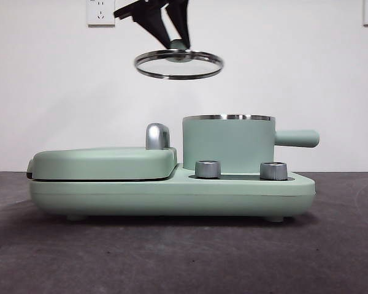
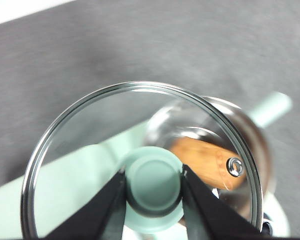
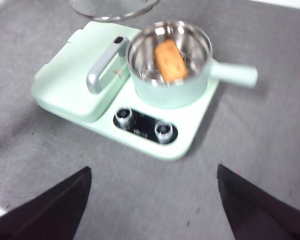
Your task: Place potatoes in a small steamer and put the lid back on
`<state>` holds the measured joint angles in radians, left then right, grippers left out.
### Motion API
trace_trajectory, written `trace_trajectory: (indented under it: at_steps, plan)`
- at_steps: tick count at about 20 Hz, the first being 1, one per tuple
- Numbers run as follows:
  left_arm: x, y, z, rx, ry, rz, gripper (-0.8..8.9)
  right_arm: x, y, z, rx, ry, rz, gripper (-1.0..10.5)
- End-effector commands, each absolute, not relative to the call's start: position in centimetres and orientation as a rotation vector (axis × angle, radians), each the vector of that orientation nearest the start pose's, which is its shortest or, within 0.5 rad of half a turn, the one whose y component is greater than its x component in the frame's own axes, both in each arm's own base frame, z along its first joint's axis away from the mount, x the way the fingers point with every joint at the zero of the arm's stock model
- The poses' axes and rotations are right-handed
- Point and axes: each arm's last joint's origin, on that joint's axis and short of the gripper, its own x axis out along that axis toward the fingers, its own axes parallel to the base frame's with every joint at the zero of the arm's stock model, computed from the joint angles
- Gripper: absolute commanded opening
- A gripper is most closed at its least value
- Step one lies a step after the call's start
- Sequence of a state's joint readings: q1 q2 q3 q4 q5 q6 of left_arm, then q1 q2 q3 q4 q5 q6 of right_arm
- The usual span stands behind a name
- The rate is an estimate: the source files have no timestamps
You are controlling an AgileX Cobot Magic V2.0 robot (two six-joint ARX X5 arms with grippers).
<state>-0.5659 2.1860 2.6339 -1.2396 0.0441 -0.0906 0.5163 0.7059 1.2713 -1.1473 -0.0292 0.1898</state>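
Two steel control knobs (image 1: 208, 169) sit nearest the front camera, on the front ledge of the mint-green cooker base (image 1: 172, 196), which rests on the dark grey table (image 1: 172, 257). On the base, the flat grill cover (image 1: 104, 163) with its chrome handle (image 1: 157, 136) lies closed beside the small steamer (image 1: 228, 144). The steamer stands upright on the base behind the knobs, its stubby side handle (image 1: 297, 138) pointing away from the grill cover.

Potato (image 3: 170, 60): lies inside the steamer, on the steel insert, as the right wrist view shows.

Lid (image 1: 178, 64): held in the air above the cooker, clear of the steamer rim and offset toward the grill cover side, slightly tilted. The left gripper (image 1: 176, 44) descends from above with its fingers (image 2: 102, 210) clamped on the lid's mint-green knob (image 2: 154, 184). Through the glass, the left wrist view shows the potato and the steamer rim below.

Right gripper (image 3: 152, 200): well apart from the cooker, above the table, fingers spread wide and holding nothing.
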Motion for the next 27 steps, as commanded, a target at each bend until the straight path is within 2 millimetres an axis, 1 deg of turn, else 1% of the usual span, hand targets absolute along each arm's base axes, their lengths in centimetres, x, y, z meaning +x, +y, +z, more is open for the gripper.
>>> trace_trajectory:
  at_steps: [1,2,4,6,8,11,15,18,22,25,27]
  plan:
    - [35.5,-24.6,42.3,0.116,0.744,-0.586,0.09,4.7,2.8,39.4,0.111,0.584,0.467,4.0]
    - [35.1,-25.3,42.2,0.123,0.744,-0.604,0.09,3.8,2.3,38.9,0.125,0.561,0.469,4.0]
    - [34.3,-26.6,42.1,0.131,0.74,-0.635,0.09,2.5,1.5,38.7,0.141,0.514,0.473,4.0]
    - [33.9,-27.9,41.8,0.138,0.728,-0.665,0.09,1.9,1.2,38.8,0.159,0.477,0.475,4.0]
    - [33.8,-28.9,41.1,0.148,0.736,-0.676,0.09,1.8,1.1,39.0,0.163,0.451,0.475,4.0]
    - [34.4,-30.2,39.3,0.176,0.772,-0.66,0.09,1.9,1.2,39.0,0.16,0.451,0.476,4.0]
    - [36.0,-31.7,36.5,0.17,0.798,-0.651,0.09,1.9,1.2,39.0,0.153,0.45,0.477,4.0]
    - [36.9,-32.2,35.0,0.189,0.804,-0.611,0.09,1.9,1.2,39.0,0.153,0.45,0.477,4.0]
    - [37.2,-32.1,35.1,0.185,0.786,-0.6,0.09,1.9,1.1,38.9,0.153,0.454,0.476,4.0]
    - [37.3,-31.8,34.9,0.191,0.809,-0.59,0.09,1.9,1.1,38.9,0.153,0.454,0.476,4.0]
    - [37.4,-31.9,34.7,0.189,0.805,-0.591,0.09,1.9,1.1,38.9,0.153,0.454,0.476,4.0]
